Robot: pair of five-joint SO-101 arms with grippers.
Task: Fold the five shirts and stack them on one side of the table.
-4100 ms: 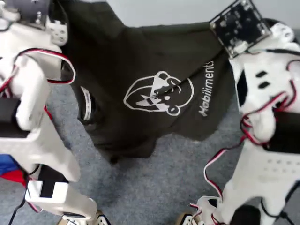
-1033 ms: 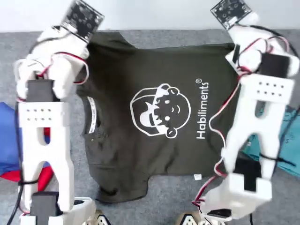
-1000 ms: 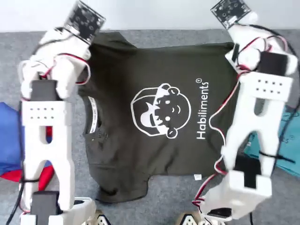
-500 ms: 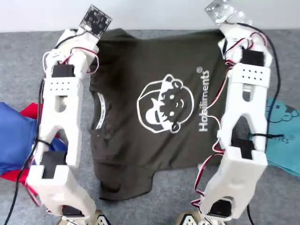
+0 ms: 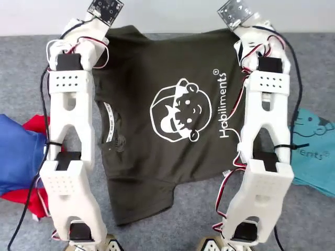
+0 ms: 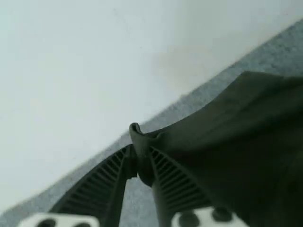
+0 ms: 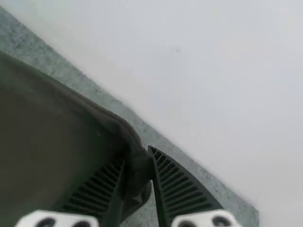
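Both arms stretch straight out across the table toward its far edge, side by side and nearly parallel. The left arm (image 5: 68,104) lies along one side of a dark green shirt (image 5: 157,68), the right arm (image 5: 267,104) along the other, and their wrists reach the shirt's far corners.

The table (image 5: 172,219) is covered in grey felt-like material and ends at a plain white wall (image 5: 167,13). The shirt lies spread between the arms with its white cartoon print (image 5: 180,110) facing up and its collar toward the left arm. A blue cloth (image 5: 15,157) and a red cloth (image 5: 34,125) lie bunched beside the left arm. A teal shirt (image 5: 314,151) lies beyond the right arm.

The left gripper (image 6: 140,158) is clamped on a fold of the green shirt's edge. Its ribbed fingers (image 6: 104,184) press together with the cloth sticking up between them. The right gripper (image 7: 137,165) likewise pinches the shirt's edge, with the fabric squeezed between its fingers (image 7: 180,189) well above the grey surface.
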